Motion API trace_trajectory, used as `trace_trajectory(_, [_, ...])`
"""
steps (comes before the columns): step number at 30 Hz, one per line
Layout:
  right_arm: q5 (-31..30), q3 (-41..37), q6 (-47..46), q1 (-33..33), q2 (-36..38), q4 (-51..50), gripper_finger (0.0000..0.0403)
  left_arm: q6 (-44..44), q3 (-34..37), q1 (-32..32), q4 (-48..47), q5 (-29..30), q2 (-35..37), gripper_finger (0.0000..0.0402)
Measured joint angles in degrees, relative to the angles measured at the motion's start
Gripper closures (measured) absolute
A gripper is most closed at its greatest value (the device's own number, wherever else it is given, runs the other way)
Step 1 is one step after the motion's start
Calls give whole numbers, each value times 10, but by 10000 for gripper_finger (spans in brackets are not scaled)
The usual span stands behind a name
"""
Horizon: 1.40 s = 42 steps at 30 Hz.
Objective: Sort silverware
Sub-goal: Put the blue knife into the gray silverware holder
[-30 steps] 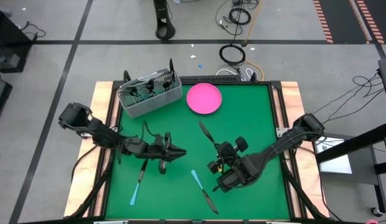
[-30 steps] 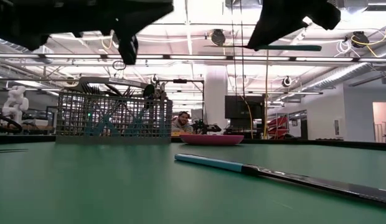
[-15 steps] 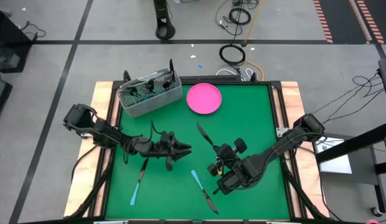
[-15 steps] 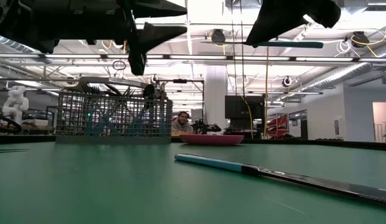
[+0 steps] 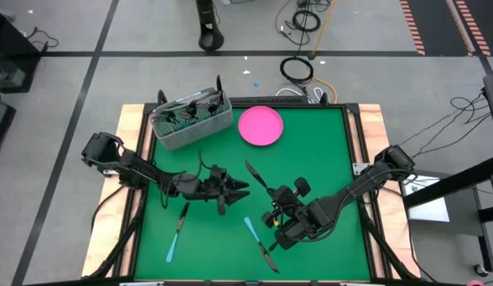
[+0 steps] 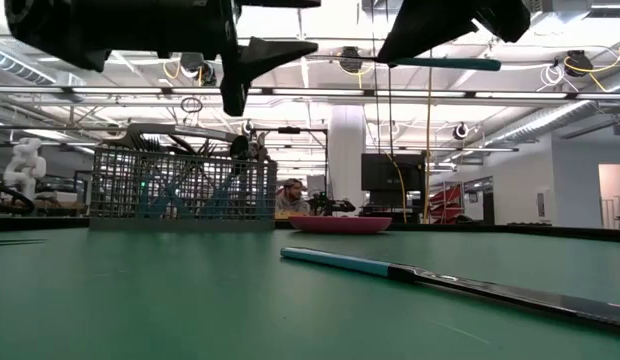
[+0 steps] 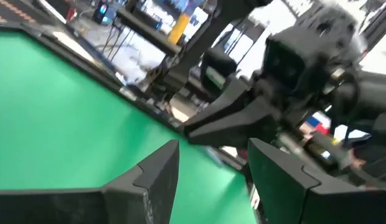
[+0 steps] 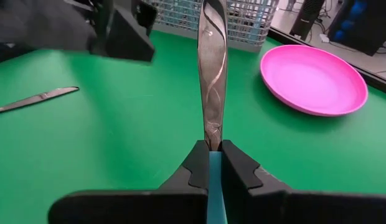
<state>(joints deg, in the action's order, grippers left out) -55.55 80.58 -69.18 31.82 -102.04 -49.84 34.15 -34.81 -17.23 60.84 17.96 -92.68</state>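
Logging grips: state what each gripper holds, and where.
Right gripper: shut on a knife, at its blue handle where the blade begins. Left gripper: open, empty.

The high view looks straight down on the whole green felt-covered table (image 5: 326, 151) and the grey floor around it, from well above. The low view sits at table-top height, looking level across the green surface toward the grey wire-mesh basket (image 6: 180, 188) and round pink plastic plate (image 6: 340, 224), which the high view also shows along the table's far edge. The left wrist view looks past its own dark fingers (image 7: 152, 180), close over the table, at the other arm. The right wrist view faces the same basket (image 8: 243, 15) and plate (image 8: 314, 79), from near and slightly above.
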Motion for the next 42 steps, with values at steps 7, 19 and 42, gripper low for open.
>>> trace_trajectory(7, [0,0,31,0,0,33,403,1,-28,1,-75,3,0,209])
trace_trajectory(19, [-12,0,69,-4,0,69,403,84,-34,14,-93,6,0,209])
trace_trajectory(42, [1,0,110,-23,0,102,403,90,-59,33,-83,6,0,209])
